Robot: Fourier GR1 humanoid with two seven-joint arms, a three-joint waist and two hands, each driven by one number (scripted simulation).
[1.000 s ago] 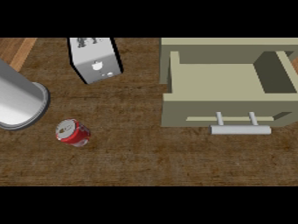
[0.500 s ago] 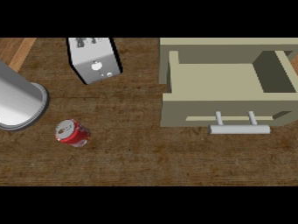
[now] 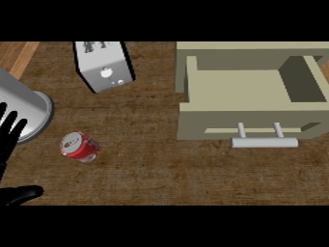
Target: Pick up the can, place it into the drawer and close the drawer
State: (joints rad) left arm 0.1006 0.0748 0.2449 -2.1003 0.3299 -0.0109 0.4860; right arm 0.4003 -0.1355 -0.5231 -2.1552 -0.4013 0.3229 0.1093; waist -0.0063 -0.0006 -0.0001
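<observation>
Wooden counter (image 3: pixel 195 178) — red can (image 3: pixel 79 146) upright, silver top up-left.

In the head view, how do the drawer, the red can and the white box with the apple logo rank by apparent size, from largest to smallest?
1. Drawer, clearly the largest.
2. White box, partly cut off by the top edge.
3. Red can, the smallest.

Place: kitchen
Evidence: wooden table (image 3: pixel 195 178); toaster (image 3: pixel 104 66) at 11 o'clock; open drawer (image 3: pixel 256 96) at 2 o'clock
</observation>
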